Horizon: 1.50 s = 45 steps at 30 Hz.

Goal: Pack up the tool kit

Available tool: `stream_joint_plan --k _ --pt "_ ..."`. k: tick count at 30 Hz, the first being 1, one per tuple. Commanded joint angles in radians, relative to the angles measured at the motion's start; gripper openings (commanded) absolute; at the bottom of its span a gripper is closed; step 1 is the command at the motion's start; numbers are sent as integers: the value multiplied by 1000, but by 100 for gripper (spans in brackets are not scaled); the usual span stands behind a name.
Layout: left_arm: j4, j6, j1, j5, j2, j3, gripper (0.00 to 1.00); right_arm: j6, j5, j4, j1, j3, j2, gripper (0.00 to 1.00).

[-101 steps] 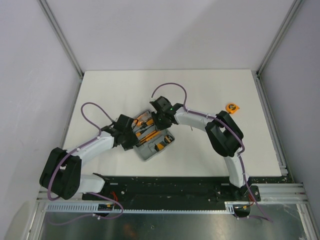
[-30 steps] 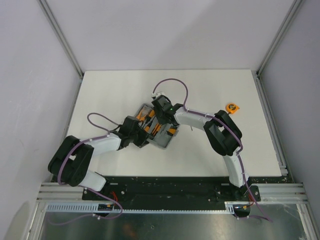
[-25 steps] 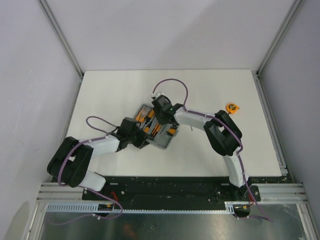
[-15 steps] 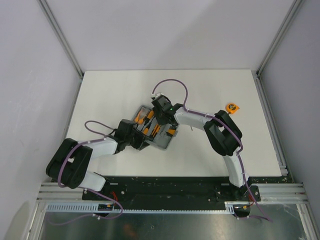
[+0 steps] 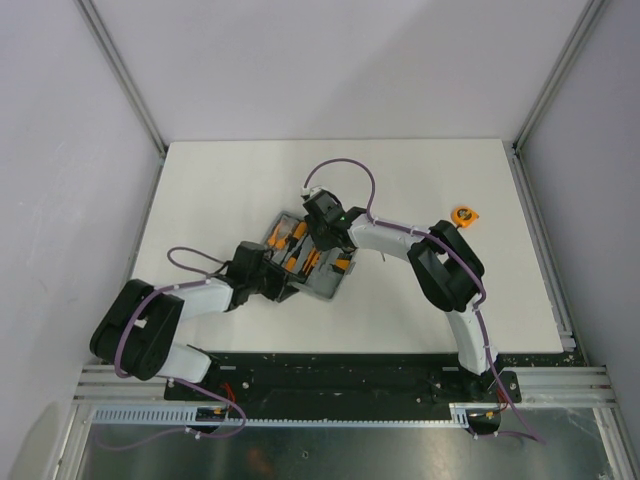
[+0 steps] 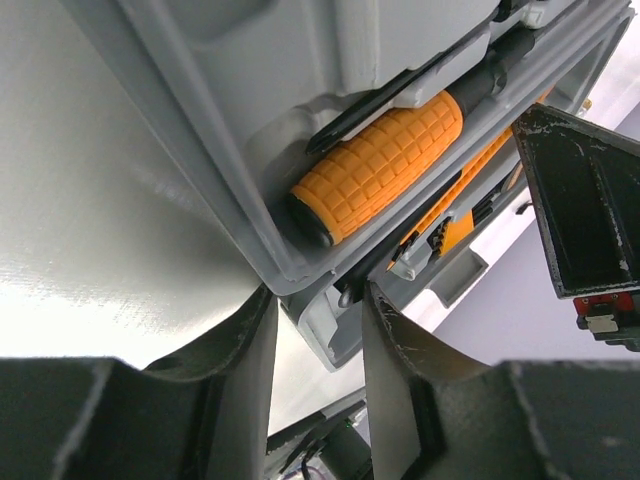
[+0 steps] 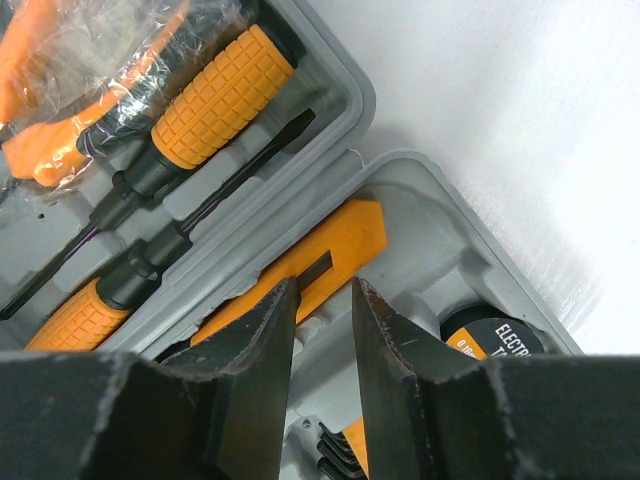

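Case (image 6: pixel 200 130) rim sits pinched in left jaws; right jaws narrowly parted above knife (image 7: pixel 340 240).

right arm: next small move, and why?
Probably lift the right gripper straight up out of the tool case. Its narrowly parted fingertips are down at the utility knife seated inside, while the left gripper grips the rim of the flat, open case. Folding the case looks likely to hit it. The tape measure lies outside, too.

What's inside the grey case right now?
Right wrist view: in the case, two orange-handled screwdrivers, an orange knife, a black tape roll and a plastic-wrapped orange item. The right gripper covers the slots below it.
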Motion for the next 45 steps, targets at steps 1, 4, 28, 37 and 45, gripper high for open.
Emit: stream_joint_plan --k 1,4,28,37,45 --pt "-308 -18 0 -107 70 -106 0 26 -116 -163 42 -41 27 35" --pt "-302 -42 -1 -95 69 -101 0 33 -129 -160 38 -31 15 36" --pt "-472 277 -4 -303 -110 156 52 34 -138 -183 5 114 -74 44" --pt "-470 319 -4 -294 -74 193 53 30 -138 -157 -2 113 -17 32" --pt "-468 344 -4 -276 -63 183 54 28 -152 -143 8 117 44 28"
